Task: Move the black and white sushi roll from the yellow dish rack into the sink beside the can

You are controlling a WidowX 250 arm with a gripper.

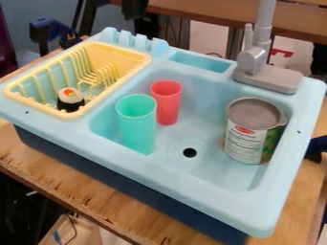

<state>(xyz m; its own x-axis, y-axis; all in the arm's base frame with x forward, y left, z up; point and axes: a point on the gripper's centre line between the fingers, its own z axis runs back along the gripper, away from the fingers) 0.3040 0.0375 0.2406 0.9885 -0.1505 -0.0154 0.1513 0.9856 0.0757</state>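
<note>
Camera view: below the black gripper (134,9), open or closed I cannot tell, stand a red cup (167,103) and green cup (137,127); tin can (250,136) lower right.

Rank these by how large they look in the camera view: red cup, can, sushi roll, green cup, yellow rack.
Largest to smallest:
1. Yellow rack
2. Can
3. Green cup
4. Red cup
5. Sushi roll

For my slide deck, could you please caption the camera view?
Toy sink holding a green cup, a red cup and a can, with a sushi piece in the yellow rack.
</note>
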